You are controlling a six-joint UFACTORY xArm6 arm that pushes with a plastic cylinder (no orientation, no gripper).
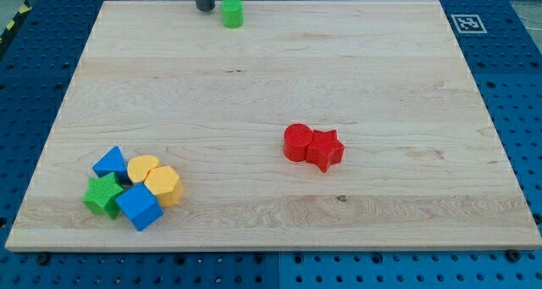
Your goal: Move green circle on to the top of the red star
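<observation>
The green circle (pixel 232 12) sits near the board's top edge, a little left of centre. The red star (pixel 326 148) lies right of centre, touching a red circle (pixel 296 141) on its left. My tip (pixel 204 8) stands at the view's top, just left of the green circle, with a small gap between them. The rod above it is cut off by the view's top edge.
A cluster sits at the bottom left: a blue triangle-like block (pixel 110 161), a green star (pixel 103 194), a blue cube (pixel 139 207), a yellow heart (pixel 142 167) and a yellow hexagon (pixel 163 186). The wooden board (pixel 271 86) lies on a blue pegboard.
</observation>
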